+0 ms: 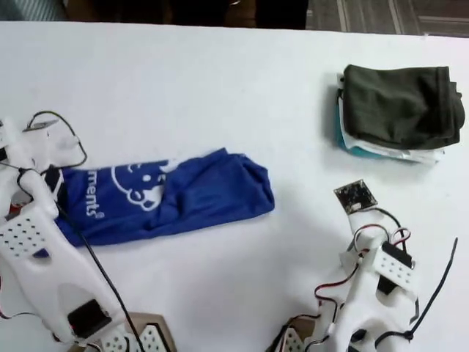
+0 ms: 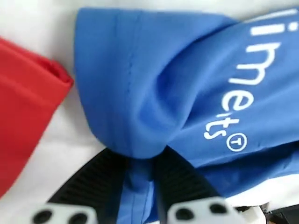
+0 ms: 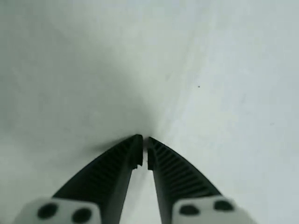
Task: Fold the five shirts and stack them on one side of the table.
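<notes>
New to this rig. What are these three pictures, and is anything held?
Two white robot arms sit side by side at a white table. One picture looks down from a fixed camera; the other two come from a camera on each arm's wrist. A crumpled blue shirt with white print lies on the left; a stack of folded shirts, dark green on top, sits far right. The left gripper is shut on the blue shirt, beside a red cloth. The right gripper is shut on nothing above bare table.
</notes>
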You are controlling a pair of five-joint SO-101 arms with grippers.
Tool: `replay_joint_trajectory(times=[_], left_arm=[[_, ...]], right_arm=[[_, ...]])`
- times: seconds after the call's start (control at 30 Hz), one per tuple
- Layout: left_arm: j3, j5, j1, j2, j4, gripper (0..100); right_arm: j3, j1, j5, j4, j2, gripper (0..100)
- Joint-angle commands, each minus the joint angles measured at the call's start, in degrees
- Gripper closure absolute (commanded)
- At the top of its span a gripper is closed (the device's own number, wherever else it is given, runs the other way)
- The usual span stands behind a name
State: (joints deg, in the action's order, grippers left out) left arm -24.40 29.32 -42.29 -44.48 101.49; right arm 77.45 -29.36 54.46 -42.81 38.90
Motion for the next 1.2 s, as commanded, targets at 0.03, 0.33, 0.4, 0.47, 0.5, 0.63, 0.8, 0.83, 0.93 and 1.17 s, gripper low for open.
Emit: replay_joint_trajectory(times=[0.03,0.33,0.4,0.47,0.5,0.63,0.8,0.83,0.93,1.17], left_arm=[[7.3,-1.1,4.7,12.5,1.1,97],[19.2,-13.5,22.2,41.8,1.0,97],[19.8,-16.5,27.0,46.3,1.0,97],[19.6,-19.1,32.0,49.8,1.0,97],[19.6,-20.0,34.7,50.9,0.9,97],[19.5,-22.5,45.2,51.3,0.2,97],[17.7,-22.7,54.1,46.3,-4.7,97],[16.7,-22.8,55.2,44.4,-5.4,97],[11.9,-22.8,58.4,38.1,-6.2,97],[-4.9,-22.8,63.3,22.9,-6.1,97]], right_arm=[[0.9,-0.1,0.1,2.9,1.4,96.4],[1.1,-0.1,0.1,3.6,1.2,96.4],[1.1,-0.1,0.1,3.6,1.2,96.4],[1.1,-0.1,0.1,3.6,1.2,96.4],[1.1,-0.1,0.1,3.6,1.1,96.4],[1.1,-0.2,-2.7,3.8,1.3,96.4],[1.1,-0.4,-3.9,4.1,1.4,96.4],[1.1,-0.4,-3.9,4.3,1.4,96.4],[1.1,-0.4,-3.9,4.3,1.4,96.4],[1.1,-0.4,-3.9,4.3,1.3,96.4]])
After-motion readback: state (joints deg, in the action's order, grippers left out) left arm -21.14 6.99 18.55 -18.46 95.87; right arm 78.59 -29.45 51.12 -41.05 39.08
